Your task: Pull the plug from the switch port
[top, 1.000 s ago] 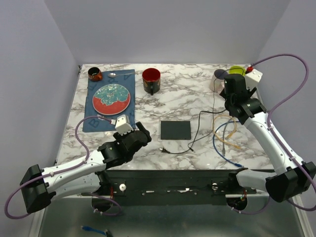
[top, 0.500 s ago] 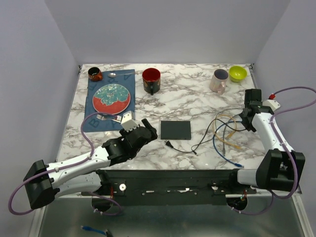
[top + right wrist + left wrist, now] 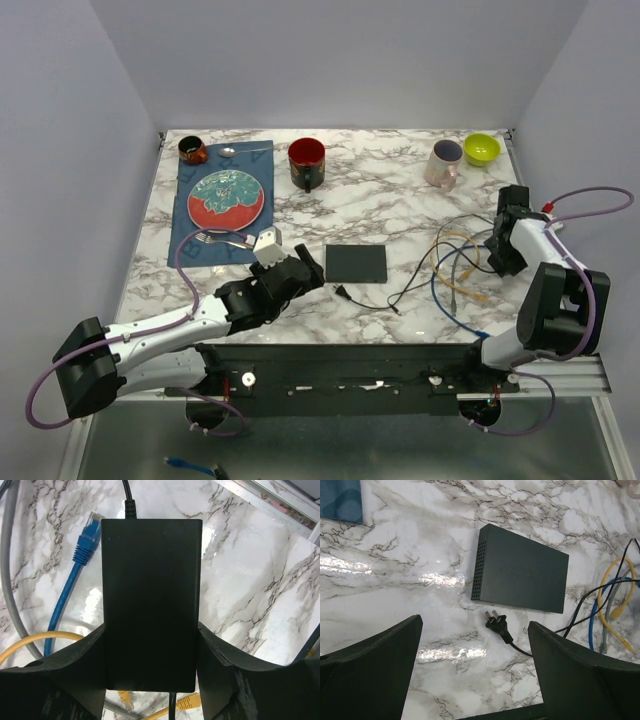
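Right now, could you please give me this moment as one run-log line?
left gripper: jaws open, near plug | right gripper: jaws shut on adapter | plug: lying on table beside switch

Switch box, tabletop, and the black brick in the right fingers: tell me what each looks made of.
Switch box: likely painted metal, matte dark grey; crisp folded edges, a perforated vent side.
Tabletop: glossy marble-look surface, possibly laminate; grey veins, bright glare patches.
Black brick: probably moulded plastic; smooth matte faces.
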Controlling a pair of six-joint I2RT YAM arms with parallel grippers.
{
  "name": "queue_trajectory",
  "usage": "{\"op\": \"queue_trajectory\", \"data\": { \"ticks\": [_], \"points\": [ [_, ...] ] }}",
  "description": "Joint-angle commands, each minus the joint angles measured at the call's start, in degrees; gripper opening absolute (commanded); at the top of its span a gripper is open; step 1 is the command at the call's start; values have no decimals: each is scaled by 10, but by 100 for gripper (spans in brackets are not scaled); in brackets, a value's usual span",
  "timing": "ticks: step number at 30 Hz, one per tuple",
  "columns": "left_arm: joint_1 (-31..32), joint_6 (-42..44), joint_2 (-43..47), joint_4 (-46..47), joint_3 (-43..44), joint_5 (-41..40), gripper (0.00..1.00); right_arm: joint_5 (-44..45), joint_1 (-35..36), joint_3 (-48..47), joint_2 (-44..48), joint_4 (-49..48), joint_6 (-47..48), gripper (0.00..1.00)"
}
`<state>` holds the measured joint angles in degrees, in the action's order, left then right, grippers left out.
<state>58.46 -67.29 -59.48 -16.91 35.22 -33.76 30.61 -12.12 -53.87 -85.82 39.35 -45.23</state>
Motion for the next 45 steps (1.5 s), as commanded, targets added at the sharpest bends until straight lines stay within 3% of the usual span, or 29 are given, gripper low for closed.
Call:
{"op": "queue_trajectory", "data": {
  "ticks": [1,7,11,13,15,18,19,22,23,26,29,34,39,40,41,42,44,45],
  "points": [
    [-3,3,3,17,-15,9,99,-12,-5,4,64,-41,-16,71],
    [-3,1,-10,21,-13,11,99,-35,4,25,173,-82,-21,88],
    [-2,4,-29,15,1,20,99,-36,6,10,176,-53,-25,89],
    [-2,2,-34,12,5,20,99,-81,20,32,212,-95,-8,86],
    [-2,-5,-34,11,1,19,99,-175,42,57,256,-171,20,77],
    [-2,-7,-33,17,-4,20,99,-249,136,81,275,-234,54,60],
    [-3,-7,-33,17,-4,22,99,-249,197,77,266,-234,67,56],
    [-3,0,-34,14,-2,21,99,-245,268,72,240,-222,81,35],
    [-3,0,-35,14,-1,21,98,-254,274,88,237,-224,74,24],
    [-3,1,-46,22,3,31,97,-284,291,112,211,-252,74,8],
    [-3,7,-66,21,14,39,96,-319,305,135,162,-274,80,1],
    [-2,13,-103,18,32,59,95,-339,321,172,97,-277,74,1],
    [-2,9,-112,1,33,54,94,-327,412,242,188,-360,106,3],
    [-2,7,-109,-2,32,50,94,-324,443,247,218,-361,113,11],
    [-2,4,-106,-8,28,45,94,-322,458,251,229,-363,126,29],
    [-2,1,-101,-9,22,41,94,-314,470,254,238,-364,132,40],
    [-2,-16,-85,-13,13,31,95,-310,506,252,246,-365,159,57],
    [-2,-22,-79,-11,7,28,95,-310,513,249,240,-367,168,60]
  ]
}}
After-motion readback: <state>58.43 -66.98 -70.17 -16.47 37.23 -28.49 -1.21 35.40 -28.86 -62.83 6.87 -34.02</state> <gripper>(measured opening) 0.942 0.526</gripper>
